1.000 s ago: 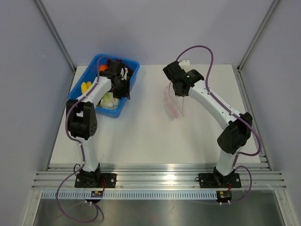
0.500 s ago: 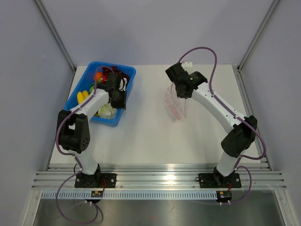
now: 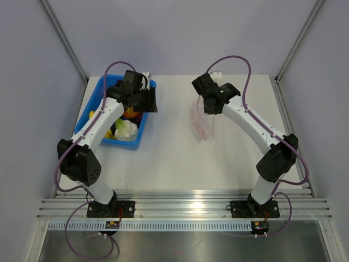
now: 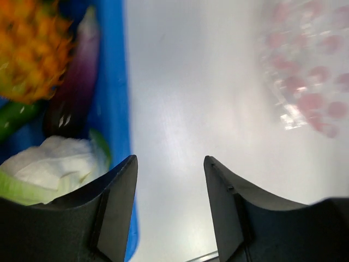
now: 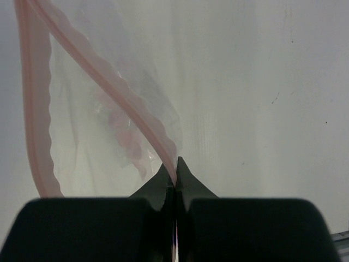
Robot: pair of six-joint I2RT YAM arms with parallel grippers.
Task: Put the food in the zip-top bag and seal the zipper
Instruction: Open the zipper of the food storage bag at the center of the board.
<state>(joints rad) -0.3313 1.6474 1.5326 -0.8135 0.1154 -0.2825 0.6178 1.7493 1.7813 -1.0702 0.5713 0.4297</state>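
The food lies in a blue tray (image 3: 94, 102) at the far left: a pale cabbage (image 3: 126, 130), a yellow banana (image 3: 91, 114) and an orange piece (image 3: 131, 113). My left gripper (image 3: 148, 102) hovers over the tray's right rim, open and empty. In its wrist view the open gripper (image 4: 169, 159) frames bare table, with the cabbage (image 4: 49, 164), an orange fruit (image 4: 32, 49) and a purple piece (image 4: 76, 82) to its left. The zip-top bag (image 3: 199, 123) hangs at centre right. My right gripper (image 3: 211, 111) is shut (image 5: 175, 161) on the bag's pink zipper (image 5: 131, 98), which curves open.
The bag (image 4: 311, 71) shows blurred with pink spots at the upper right of the left wrist view. Grey walls stand close on both sides. A metal rail (image 3: 180, 199) runs along the table's near edge.
My left gripper rose out of the tray and swung right to its rim, empty. The tray slid slightly toward me. My right gripper still holds the bag.
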